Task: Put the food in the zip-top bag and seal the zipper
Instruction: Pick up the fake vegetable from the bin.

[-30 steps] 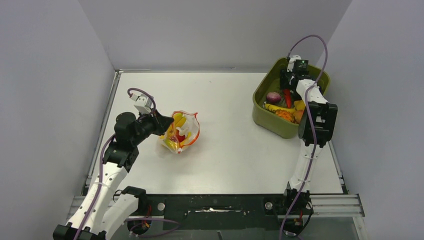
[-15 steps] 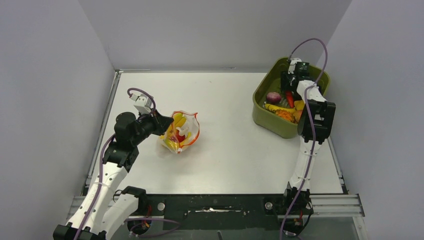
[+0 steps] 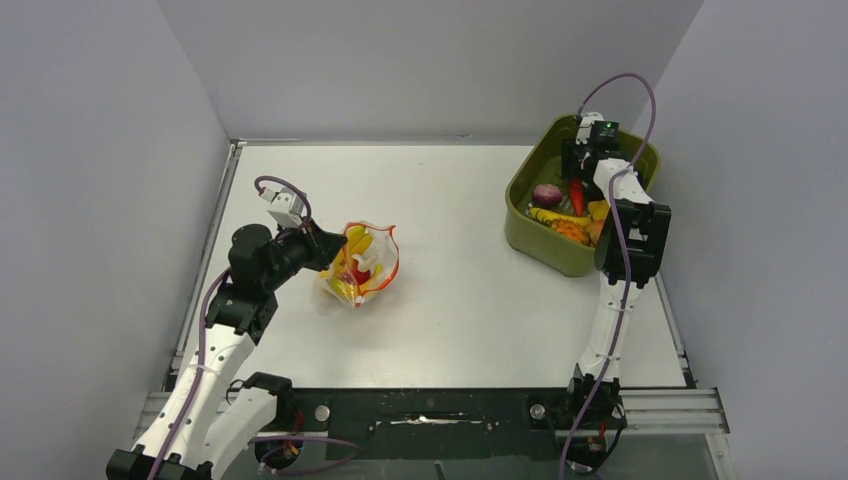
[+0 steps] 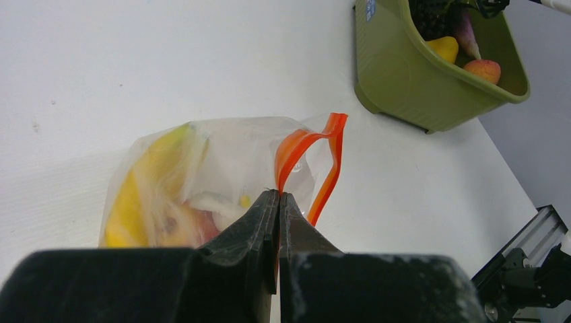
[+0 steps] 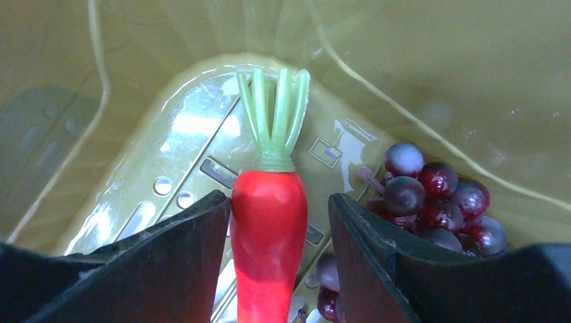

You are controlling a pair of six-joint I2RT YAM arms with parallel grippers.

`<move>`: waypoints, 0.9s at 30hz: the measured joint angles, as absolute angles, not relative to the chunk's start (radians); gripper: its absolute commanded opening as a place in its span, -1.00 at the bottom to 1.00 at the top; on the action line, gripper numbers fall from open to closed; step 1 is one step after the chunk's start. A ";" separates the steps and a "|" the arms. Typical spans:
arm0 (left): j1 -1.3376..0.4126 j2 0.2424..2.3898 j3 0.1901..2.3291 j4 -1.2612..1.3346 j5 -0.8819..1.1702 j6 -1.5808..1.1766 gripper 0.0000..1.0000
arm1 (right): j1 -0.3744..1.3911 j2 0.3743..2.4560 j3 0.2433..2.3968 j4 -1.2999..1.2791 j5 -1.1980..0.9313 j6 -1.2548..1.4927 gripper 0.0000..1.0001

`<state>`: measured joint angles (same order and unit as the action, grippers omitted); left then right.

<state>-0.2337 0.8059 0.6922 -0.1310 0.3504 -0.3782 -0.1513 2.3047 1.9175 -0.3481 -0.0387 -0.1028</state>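
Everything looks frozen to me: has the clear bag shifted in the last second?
No. The zip-top bag lies just as far from the olive bin as before, with the left gripper pinching it.

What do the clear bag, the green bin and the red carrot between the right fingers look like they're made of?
The zip-top bag looks like thin, soft plastic film: it is see-through and wrinkled. The green bin is probably rigid moulded plastic, with smooth, slightly glossy walls. The red carrot appears to be hard, glossy plastic, judging by its bright highlights and flat, even colour.
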 measured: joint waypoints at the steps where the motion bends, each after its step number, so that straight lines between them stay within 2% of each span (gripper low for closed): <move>1: -0.234 0.806 0.692 -0.131 0.350 -0.378 -1.00 | -0.152 2.305 1.919 -0.349 -0.039 -0.104 0.12; 9: -0.234 0.806 0.692 -0.131 0.350 -0.377 -1.00 | -0.154 2.340 1.950 -0.352 -0.046 -0.116 0.15; 15: -0.234 0.806 0.692 -0.131 0.348 -0.377 -1.00 | -0.159 2.370 1.964 -0.361 -0.057 -0.120 -0.15; 27: -0.234 0.806 0.692 -0.131 0.347 -0.377 -1.00 | -0.162 2.360 1.961 -0.360 -0.061 -0.121 -0.33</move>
